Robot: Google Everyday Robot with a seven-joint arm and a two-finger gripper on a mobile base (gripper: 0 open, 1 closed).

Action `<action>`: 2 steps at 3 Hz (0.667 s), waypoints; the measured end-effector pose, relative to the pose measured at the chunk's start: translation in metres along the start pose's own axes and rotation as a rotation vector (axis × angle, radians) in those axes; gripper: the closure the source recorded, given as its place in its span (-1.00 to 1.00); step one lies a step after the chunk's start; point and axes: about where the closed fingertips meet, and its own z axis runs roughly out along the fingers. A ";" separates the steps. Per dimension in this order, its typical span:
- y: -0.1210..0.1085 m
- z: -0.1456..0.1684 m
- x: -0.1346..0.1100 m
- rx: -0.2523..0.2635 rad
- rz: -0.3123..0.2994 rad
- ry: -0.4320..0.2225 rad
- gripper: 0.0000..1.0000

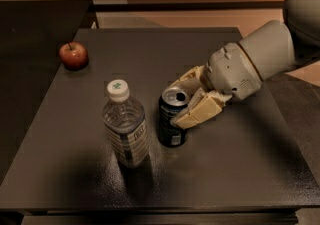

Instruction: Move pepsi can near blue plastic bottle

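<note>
the pepsi can (171,125) is seen as a small dark can with a shiny silver top and a pale mark low on its side. it is stood upright near the middle of the table (240,169), a bit toward the front edge. it is just beside the blue plastic bottle (126,131), with a thin gap left between them. the bottle is clear, with a striped label, and is closed by a white cap with a green mark. the can is clamped in the gripper (176,103), between its cream fingers (200,114). the pale arm (265,54) is reached in from the right edge. a red apple (74,55) is set near the back left corner.
</note>
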 end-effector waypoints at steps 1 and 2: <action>0.007 0.005 -0.003 -0.002 -0.020 0.001 0.19; 0.008 0.006 -0.005 -0.003 -0.024 0.003 -0.30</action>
